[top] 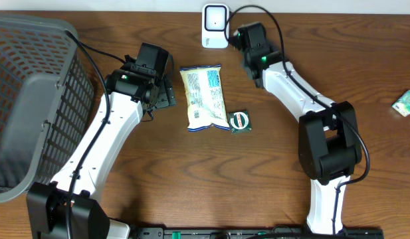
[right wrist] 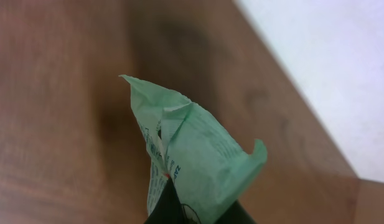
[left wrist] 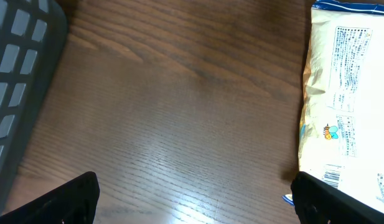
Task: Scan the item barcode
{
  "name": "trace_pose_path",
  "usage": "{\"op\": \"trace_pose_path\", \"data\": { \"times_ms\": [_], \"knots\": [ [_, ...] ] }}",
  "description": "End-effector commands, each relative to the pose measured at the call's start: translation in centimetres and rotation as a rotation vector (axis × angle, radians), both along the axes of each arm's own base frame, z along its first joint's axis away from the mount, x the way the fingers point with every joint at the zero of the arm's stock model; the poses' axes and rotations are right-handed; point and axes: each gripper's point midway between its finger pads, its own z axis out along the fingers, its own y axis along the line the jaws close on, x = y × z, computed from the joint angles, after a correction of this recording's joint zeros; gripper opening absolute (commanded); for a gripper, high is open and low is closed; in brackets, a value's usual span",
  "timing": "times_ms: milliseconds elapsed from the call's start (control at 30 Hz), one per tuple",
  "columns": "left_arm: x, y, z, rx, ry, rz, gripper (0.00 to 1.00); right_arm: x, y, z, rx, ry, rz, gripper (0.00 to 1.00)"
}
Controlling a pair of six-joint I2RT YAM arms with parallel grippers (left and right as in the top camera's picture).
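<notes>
Green packet (right wrist: 198,155), right wrist view: crumpled, standing upright, pinched at its lower end by the pressed-together jaws of the right gripper (right wrist: 195,210). Its bottom is cut off by the frame and its print is too blurred to read. Behind it is the brown wooden table (right wrist: 55,124), out of focus. A pale surface shows at 2 o'clock; cannot tell what it is.

Overhead: the right gripper sits at the table's 12 o'clock edge, just beside the white scanner (top: 216,25), at its 3 o'clock. The packet is hidden under the gripper body here. At 9 o'clock of a yellow snack bag (top: 203,97) is the left gripper (top: 166,93), jaws spread, holding nothing. A dark green sachet (top: 239,121) lies just beside the bag's 5 o'clock corner. Grey basket (top: 32,99) at 9 o'clock, cut off. Small green box (top: 405,103) at 3 o'clock, partly cut off.

Left wrist: only the fingertips (left wrist: 61,202) show, at 7 and 5 o'clock, with bare wood between them. The bag is cut off at 3 o'clock, the basket at 9 o'clock.
</notes>
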Motion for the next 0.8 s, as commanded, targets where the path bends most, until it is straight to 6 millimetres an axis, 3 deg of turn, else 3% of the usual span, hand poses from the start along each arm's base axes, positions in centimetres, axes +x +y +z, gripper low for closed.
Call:
{"op": "trace_pose_path", "data": {
  "times_ms": [0, 200, 233, 300, 333, 533, 767],
  "knots": [
    [0.0, 0.3, 0.5, 0.015, -0.012, 0.002, 0.98, -1.7, 0.1, -1.9, -0.025, 0.058, -0.006, 0.11],
    [0.0, 0.3, 0.5, 0.015, -0.012, 0.002, 0.98, -4.0, 2.2, -3.0, -0.006, 0.119, -0.021, 0.19],
    [0.0, 0.3, 0.5, 0.015, -0.012, 0.002, 0.98, -4.3, 2.8, -3.0, 0.002, 0.121, -0.021, 0.24],
    [0.0, 0.3, 0.5, 0.015, -0.012, 0.002, 0.98, -5.0, 4.1, -3.1, 0.026, 0.120, -0.031, 0.45],
    [0.0, 0.3, 0.5, 0.015, -0.012, 0.002, 0.98, -5.3, 4.7, -3.1, 0.043, 0.119, -0.040, 0.48],
    [0.0, 0.3, 0.5, 0.015, -0.012, 0.002, 0.98, -8.6, 9.3, -2.7, 0.135, 0.210, 0.057, 0.49],
    [0.0, 0.3, 0.5, 0.015, -0.012, 0.002, 0.98, -9.0, 9.5, -1.1, 0.149, 0.194, 0.054, 0.59]
  ]
}}
